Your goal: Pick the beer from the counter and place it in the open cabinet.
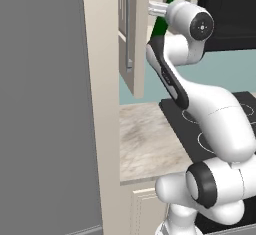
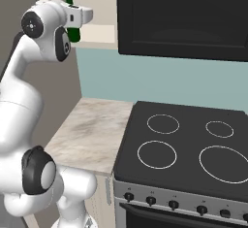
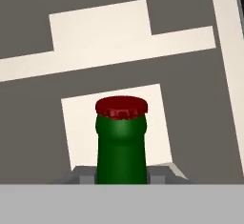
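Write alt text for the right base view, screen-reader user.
The white arm's gripper holds the beer, a dark green bottle with a red cap, up by the open cabinet, left of a black microwave. Below lie the marbled counter and a black stovetop with four ring burners.

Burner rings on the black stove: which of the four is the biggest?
The ring at the front right corner of the stovetop, seen in the right base view. Its white circle is clearly wider than the other three; the back right one is smallest.

Dark green beer [image 3: 121, 147], red cap; beige-grey marbled counter [image 2: 92, 130].
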Tool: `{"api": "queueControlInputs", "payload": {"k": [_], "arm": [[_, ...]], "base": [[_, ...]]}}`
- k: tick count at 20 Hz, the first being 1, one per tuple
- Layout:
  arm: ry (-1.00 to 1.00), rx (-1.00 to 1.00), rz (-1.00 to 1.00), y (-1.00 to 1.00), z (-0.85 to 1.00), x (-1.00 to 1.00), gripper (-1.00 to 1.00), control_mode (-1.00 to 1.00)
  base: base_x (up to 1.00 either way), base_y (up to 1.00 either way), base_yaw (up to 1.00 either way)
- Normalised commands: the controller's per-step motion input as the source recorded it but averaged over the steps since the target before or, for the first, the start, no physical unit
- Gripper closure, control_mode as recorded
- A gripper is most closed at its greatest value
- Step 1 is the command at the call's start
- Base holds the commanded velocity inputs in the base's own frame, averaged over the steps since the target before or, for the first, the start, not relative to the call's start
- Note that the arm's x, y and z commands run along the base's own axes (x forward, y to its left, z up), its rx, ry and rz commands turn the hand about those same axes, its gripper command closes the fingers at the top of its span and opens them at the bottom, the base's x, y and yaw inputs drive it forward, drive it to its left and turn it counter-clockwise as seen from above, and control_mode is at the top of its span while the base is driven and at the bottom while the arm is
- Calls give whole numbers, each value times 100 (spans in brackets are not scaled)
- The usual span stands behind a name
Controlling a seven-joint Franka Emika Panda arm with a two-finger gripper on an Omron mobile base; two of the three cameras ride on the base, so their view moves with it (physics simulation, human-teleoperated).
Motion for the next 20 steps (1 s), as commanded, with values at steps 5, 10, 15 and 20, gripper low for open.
{"api": "queueControlInputs", "payload": {"k": [5,10,15,20], "arm": [[0,0,6,0,0,7,100,-100],[0,0,4,0,0,0,100,-100],[0,0,0,0,0,10,100,-100],[3,0,0,0,0,21,100,-100]], "base": [[0,0,0],[0,0,0],[0,0,0],[0,0,0]]}}
